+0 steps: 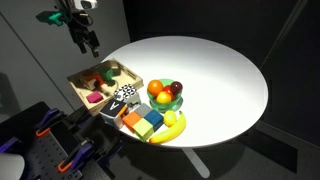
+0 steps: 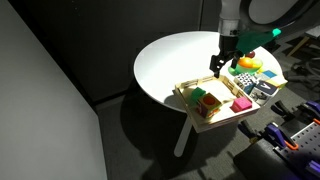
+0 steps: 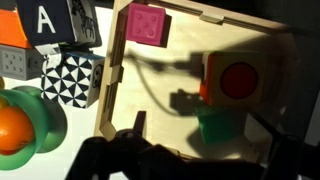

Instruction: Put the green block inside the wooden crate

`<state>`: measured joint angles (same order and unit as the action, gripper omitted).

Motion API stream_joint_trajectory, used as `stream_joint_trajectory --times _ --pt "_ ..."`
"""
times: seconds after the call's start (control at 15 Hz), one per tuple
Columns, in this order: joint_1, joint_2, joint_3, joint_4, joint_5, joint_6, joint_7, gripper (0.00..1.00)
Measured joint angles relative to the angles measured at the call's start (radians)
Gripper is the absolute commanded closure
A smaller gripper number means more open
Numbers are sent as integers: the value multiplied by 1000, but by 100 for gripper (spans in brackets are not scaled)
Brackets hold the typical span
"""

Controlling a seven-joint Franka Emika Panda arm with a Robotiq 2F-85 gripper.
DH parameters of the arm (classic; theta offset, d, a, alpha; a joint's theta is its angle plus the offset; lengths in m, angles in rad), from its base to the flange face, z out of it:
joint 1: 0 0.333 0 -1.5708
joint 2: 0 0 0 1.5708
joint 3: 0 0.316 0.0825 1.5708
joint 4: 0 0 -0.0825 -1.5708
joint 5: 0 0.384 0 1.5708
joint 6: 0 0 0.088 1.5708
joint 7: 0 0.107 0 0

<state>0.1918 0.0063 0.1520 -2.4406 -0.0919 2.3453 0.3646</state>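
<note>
Inside wooden crate (image 3: 112,90): one green block (image 3: 215,126), one pink block (image 3: 147,25).

Green block (image 3: 215,125) in wooden crate (image 3: 180,60) touching orange block (image 3: 238,80), pink block (image 3: 147,25) top, b/w block (image 3: 72,78) outside

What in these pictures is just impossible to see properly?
- The gripper: tiny in both exterior views, a dark silhouette in the wrist view.
- The green block: wrist view, lying in shadow, its faces unreadable.
- The wooden crate: wrist view, right side dimmed by shadow, bottom side partly hidden by the gripper.
</note>
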Motion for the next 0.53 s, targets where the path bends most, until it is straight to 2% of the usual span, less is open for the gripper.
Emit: stream_joint_trajectory --times 0.53 --pt "-5 -106 1 -1 -1 -234 -36 0"
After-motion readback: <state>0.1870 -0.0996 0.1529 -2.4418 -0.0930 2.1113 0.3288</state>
